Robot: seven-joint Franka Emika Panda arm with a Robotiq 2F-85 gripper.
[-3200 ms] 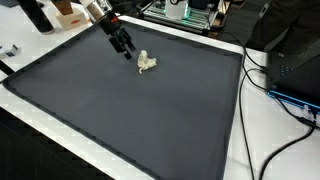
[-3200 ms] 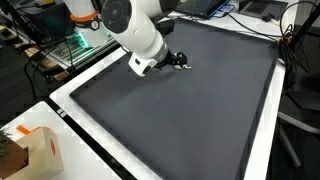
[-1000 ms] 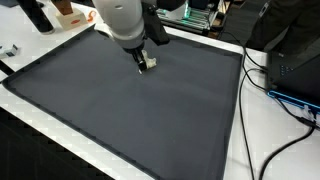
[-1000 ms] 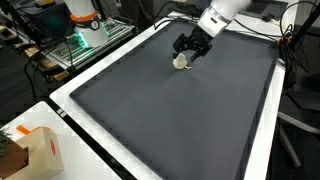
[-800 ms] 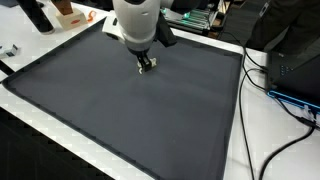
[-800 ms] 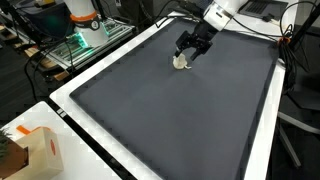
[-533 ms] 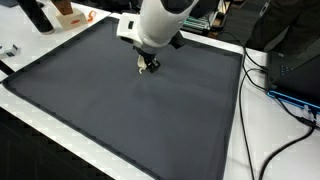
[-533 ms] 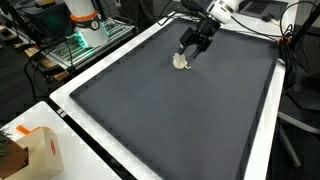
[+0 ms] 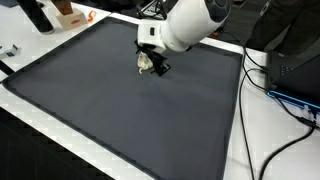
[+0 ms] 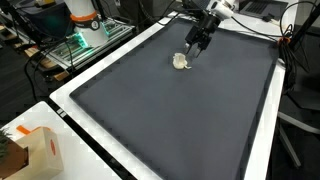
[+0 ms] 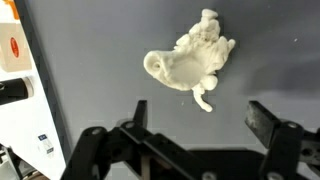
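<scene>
The figurine [image 11: 190, 62] is lying on the dark mat [image 9: 120, 120] that covers the worktop [image 10: 66, 100], close to the mat's middle. The fingers [image 11: 262, 120] are standing wide apart with nothing between them. In the wrist view the pale piece is sitting just ahead of them, roughly in line with the gap and touching neither one. In both exterior views the fingers are hanging just above it and a little to one side [image 10: 196, 43], with the piece [image 9: 145, 63] partly tucked behind the arm in the first.

It's looking small, light and stiff, a cream, lumpy thing with a hollow scoop on one side, a knobbly mass on the other and a thin tail sticking out. I'd guess it's brittle, and slippery if glazed. The knobbly body is looking like the best place to pinch, not the thin scoop rim or the tail.
</scene>
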